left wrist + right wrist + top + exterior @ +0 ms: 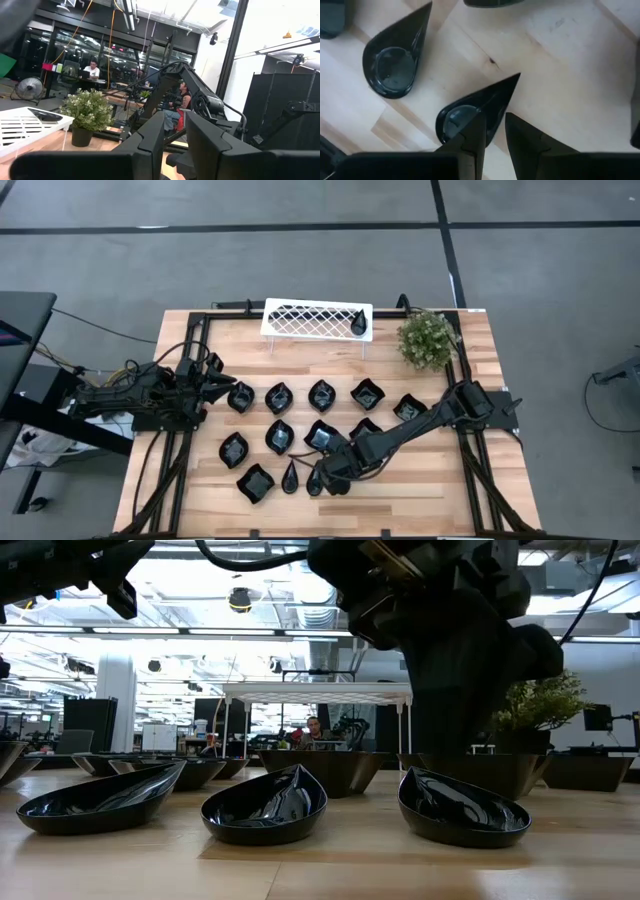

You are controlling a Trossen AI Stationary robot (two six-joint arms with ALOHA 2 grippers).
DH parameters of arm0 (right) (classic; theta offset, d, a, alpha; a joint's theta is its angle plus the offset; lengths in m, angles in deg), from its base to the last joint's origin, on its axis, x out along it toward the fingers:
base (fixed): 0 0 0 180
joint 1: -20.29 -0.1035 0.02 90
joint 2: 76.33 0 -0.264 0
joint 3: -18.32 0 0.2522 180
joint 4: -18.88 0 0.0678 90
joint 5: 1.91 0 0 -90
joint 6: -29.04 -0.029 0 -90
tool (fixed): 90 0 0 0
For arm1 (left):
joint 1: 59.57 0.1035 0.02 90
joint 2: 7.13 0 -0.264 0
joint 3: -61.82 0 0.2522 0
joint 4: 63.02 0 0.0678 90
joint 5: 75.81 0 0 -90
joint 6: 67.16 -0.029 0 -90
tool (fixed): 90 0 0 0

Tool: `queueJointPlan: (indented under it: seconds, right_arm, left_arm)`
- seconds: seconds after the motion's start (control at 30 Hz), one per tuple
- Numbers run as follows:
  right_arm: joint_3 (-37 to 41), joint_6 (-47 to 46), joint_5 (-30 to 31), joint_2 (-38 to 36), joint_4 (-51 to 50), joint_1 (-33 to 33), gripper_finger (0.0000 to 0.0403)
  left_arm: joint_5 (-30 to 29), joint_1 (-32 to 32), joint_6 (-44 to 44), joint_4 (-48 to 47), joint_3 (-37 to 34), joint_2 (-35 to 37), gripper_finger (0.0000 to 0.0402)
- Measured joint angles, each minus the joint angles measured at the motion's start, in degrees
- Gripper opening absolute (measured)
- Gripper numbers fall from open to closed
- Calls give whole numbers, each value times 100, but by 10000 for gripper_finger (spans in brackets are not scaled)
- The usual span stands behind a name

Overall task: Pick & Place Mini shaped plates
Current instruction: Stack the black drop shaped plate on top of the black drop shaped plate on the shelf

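Several mini shaped plates, glossy black, lie on the wooden table (pixel 200 510) in rows, among them a square plate (pixel 255 482) and three teardrop plates (pixel 290 477) in the near row. My right gripper (pixel 322 478) points down over the right-hand teardrop plate (pixel 465 112), its fingers a narrow gap apart on either side of that plate's rim. The other two teardrop plates lie to its left. My left gripper (pixel 222 387) waits at the table's left, raised, a narrow gap between its fingers and nothing in it. One more teardrop plate (pixel 359 324) lies on the white rack (pixel 310 318). My right gripper stands with one finger (pixel 474 135) over the teardrop plate's bowl and the other (pixel 520 137) outside its rim (pixel 496 120), coming from above. I cannot tell whether the fingers touch the plate, which lies flat on the table.
The white lattice rack stands at the table's far edge, with a small green plant (pixel 428 340) at the far right corner. Leaf-shaped and square plates (pixel 322 394) fill the middle of the table. Bare wood shows along the near edge.
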Motion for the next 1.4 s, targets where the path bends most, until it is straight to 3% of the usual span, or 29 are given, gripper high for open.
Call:
queueJointPlan:
  seconds: [0.67, 1.4]
  right_arm:
    - [116, -103, -60, -4, -118, 42, 88]
    - [360, -189, -161, -4, 501, 39, 87]
  left_arm:
    - [2, -1, -1, 0, 0, 2, 82]
    - [2, -1, -1, 0, 0, 1, 82]
